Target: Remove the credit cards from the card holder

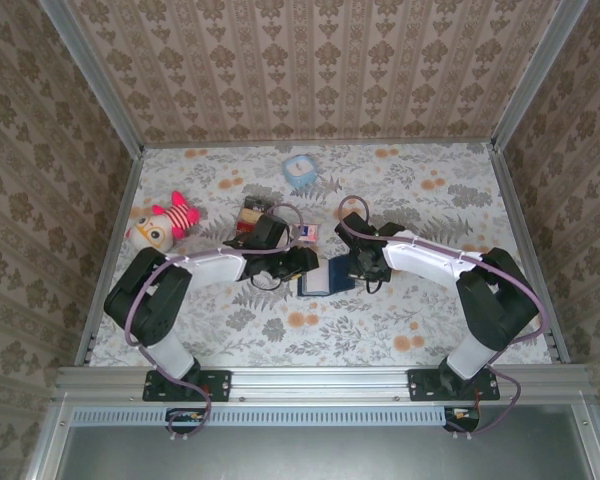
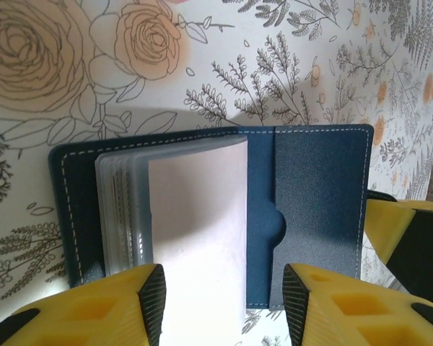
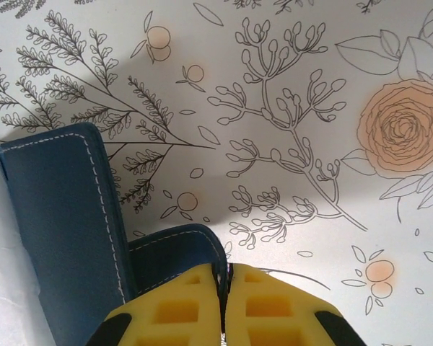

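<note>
The card holder (image 1: 323,278) lies open on the floral table between both grippers. In the left wrist view its navy cover (image 2: 321,194) is spread flat and a stack of frosted plastic sleeves (image 2: 195,216) stands up from the spine. My left gripper (image 2: 224,288) is open, its yellow fingers either side of the front sleeve without pinching it. My right gripper (image 3: 224,277) is shut on the holder's small navy tab (image 3: 177,249) at its edge. The credit cards are hidden.
A plush toy (image 1: 165,222) lies at the back left. A red-and-tan box (image 1: 252,212) sits just behind my left arm, with a small item (image 1: 307,233) beside it. A light blue object (image 1: 300,170) is near the back wall. Metal rails edge the table.
</note>
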You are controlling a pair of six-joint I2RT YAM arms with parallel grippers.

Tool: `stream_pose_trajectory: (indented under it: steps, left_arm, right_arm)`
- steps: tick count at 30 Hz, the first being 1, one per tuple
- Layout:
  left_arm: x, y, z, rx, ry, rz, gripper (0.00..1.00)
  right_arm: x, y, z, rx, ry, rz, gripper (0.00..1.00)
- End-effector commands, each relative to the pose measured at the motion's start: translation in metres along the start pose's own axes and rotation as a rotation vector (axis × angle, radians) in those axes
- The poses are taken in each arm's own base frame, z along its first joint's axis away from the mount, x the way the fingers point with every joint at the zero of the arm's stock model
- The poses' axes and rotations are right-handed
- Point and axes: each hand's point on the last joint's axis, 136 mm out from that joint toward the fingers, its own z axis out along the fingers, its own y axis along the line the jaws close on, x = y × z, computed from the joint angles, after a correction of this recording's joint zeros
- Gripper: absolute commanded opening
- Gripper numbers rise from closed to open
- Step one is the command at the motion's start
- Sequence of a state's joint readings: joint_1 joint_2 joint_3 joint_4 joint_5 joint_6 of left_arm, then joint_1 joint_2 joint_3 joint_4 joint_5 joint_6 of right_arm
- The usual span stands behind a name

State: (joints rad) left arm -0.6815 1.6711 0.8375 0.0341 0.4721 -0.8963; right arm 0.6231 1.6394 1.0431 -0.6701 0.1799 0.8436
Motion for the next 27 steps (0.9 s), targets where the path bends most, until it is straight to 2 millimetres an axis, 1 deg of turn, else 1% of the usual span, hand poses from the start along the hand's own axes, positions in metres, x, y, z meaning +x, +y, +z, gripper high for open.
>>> stream_pose_trajectory:
  steps: [1,4,8,16,21,27]
  left_arm:
    - [0.004,0.004,0.005,-0.027,0.022,0.000,0.50]
    - [0.005,0.012,0.006,-0.050,0.015,-0.010,0.49]
    - [0.007,0.018,0.008,-0.064,0.016,-0.025,0.49]
    - [0.013,0.021,0.012,-0.075,0.037,-0.040,0.50]
    - [0.015,0.014,0.013,-0.061,0.059,-0.022,0.50]
    - [0.015,-0.004,0.013,0.007,0.087,0.005,0.50]
  right_arm:
    - [0.003,-0.003,0.007,0.008,0.018,-0.001,0.07]
    - [0.005,-0.002,0.007,0.004,0.025,-0.005,0.07]
    - [0.005,-0.001,0.008,0.001,0.028,-0.008,0.07]
    - [0.008,0.001,0.013,-0.009,0.043,-0.012,0.07]
    - [0.010,0.004,0.016,-0.022,0.051,-0.017,0.07]
    - [0.011,0.008,0.019,-0.038,0.059,-0.020,0.07]
